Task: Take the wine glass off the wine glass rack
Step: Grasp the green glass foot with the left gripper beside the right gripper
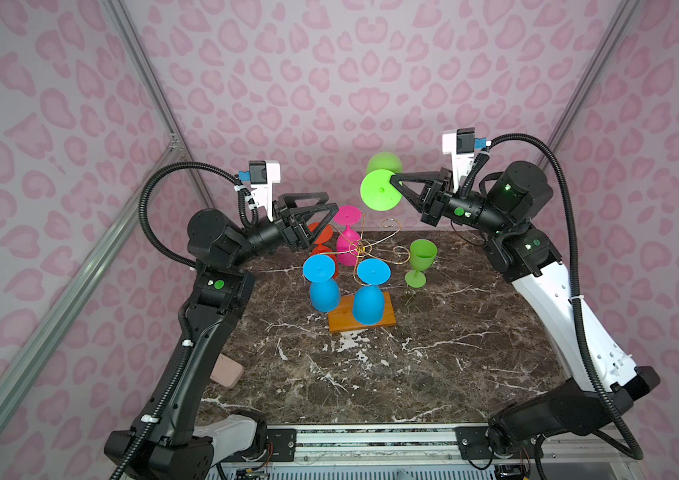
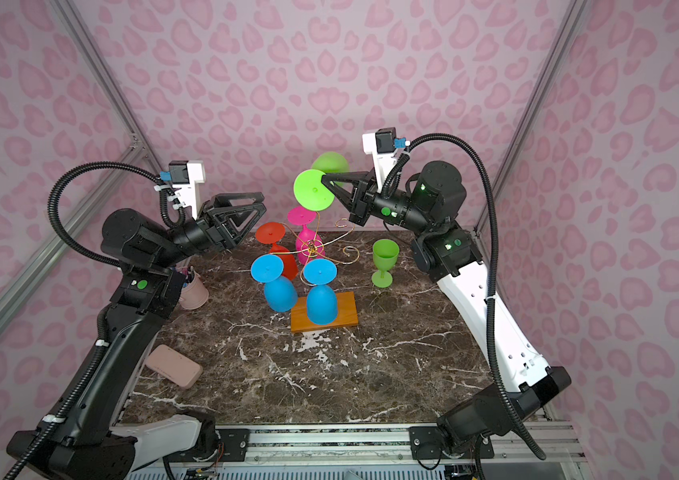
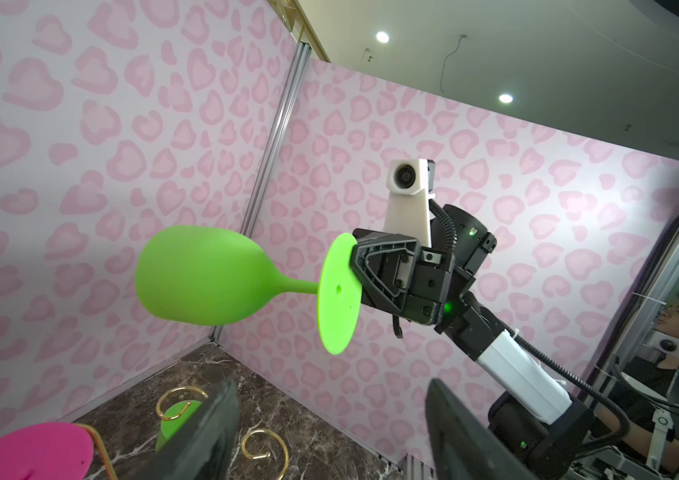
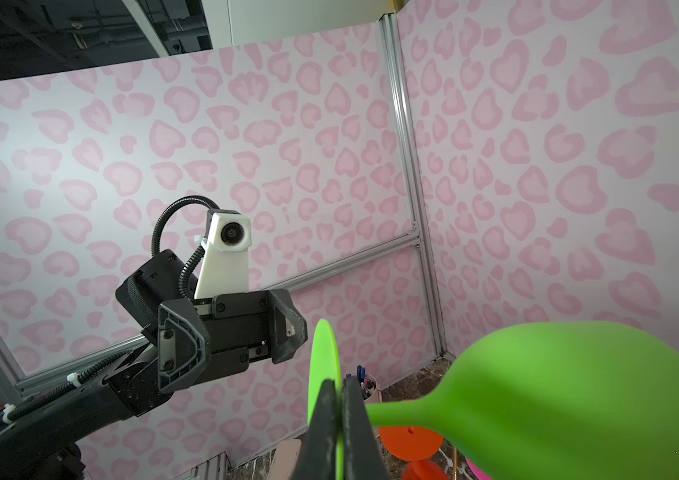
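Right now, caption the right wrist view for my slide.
Shut jaws pinch the green wine glass by its foot, sideways, before the pink wall.

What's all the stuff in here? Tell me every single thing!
Wine glass rack: 1, gold wire on orange-brown wooden base, mid-table.
Blue glasses: 2, blue, hanging upside down, rack's near side.
Pink glass: 1, pink, hanging upside down, far side.
Orange glass: 1, orange-red, hanging upside down, left side.
Standing green glass: 1, green, upright, right of the rack.
Held green glass: 1, green, in the air, sideways.
Flat case: 1, dusty pink, table's near-left edge.
Cup of pens: 1, pink, table's left edge.
Table: 1, dark marble, underneath.
Left gripper: 1, black, jaws open, empty, by the pink glass.
Right gripper: 1, black, jaws shut on the held green glass's foot.
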{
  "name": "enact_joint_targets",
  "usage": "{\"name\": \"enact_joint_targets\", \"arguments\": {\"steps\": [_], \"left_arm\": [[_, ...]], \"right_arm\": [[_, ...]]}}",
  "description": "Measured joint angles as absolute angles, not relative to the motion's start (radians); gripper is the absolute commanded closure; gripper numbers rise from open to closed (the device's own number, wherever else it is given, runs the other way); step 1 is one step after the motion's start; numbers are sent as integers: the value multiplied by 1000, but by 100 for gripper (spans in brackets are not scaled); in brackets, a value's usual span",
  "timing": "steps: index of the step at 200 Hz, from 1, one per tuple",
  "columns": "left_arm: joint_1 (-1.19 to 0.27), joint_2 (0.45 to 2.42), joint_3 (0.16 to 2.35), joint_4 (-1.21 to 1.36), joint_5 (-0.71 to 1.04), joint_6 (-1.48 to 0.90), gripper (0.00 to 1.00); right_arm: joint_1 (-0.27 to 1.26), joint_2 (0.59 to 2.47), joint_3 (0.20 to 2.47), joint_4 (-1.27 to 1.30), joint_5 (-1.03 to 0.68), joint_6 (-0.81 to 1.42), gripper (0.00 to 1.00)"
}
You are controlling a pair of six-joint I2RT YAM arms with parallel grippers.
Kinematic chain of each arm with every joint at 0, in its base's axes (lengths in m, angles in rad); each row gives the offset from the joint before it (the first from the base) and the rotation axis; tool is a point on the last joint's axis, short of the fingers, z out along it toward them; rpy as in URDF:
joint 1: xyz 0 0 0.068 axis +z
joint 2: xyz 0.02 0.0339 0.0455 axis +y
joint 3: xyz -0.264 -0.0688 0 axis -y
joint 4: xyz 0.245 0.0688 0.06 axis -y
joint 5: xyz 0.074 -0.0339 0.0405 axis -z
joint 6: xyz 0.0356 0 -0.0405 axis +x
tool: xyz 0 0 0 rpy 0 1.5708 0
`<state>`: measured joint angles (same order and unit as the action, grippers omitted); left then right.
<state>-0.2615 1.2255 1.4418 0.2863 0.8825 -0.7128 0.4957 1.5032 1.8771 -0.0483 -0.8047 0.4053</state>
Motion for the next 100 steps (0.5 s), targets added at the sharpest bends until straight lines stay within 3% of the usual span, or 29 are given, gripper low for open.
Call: {"name": "enact_joint_targets", "arguments": {"steps": [100], "left_arm": [[-310,1306,1491,302,883,-738,37]], "right_arm": [[574,1537,1890,-41,-803,383,100]]}}
